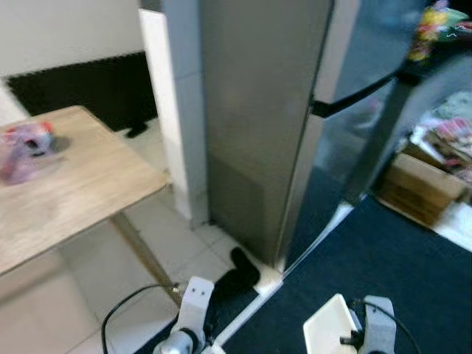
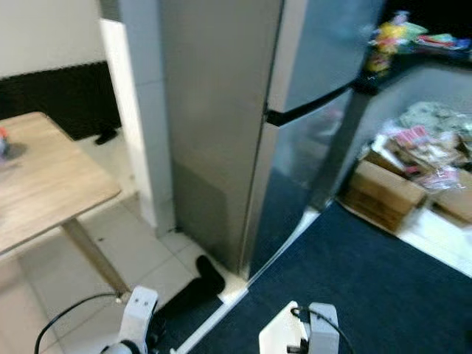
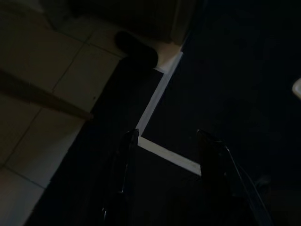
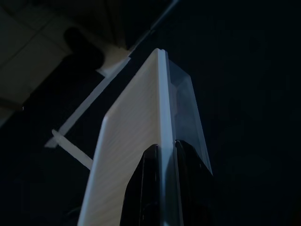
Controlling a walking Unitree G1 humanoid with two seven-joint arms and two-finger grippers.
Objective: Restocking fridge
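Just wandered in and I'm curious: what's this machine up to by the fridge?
The robot stands facing a tall silver fridge whose doors are shut. Its right claw is closed on a flat white container with a clear lid, held low over the dark blue carpet. The left claw hangs open near the floor, holding nothing. A wooden table to the robot's left carries a pinkish bag. Nothing has gone into the fridge yet.
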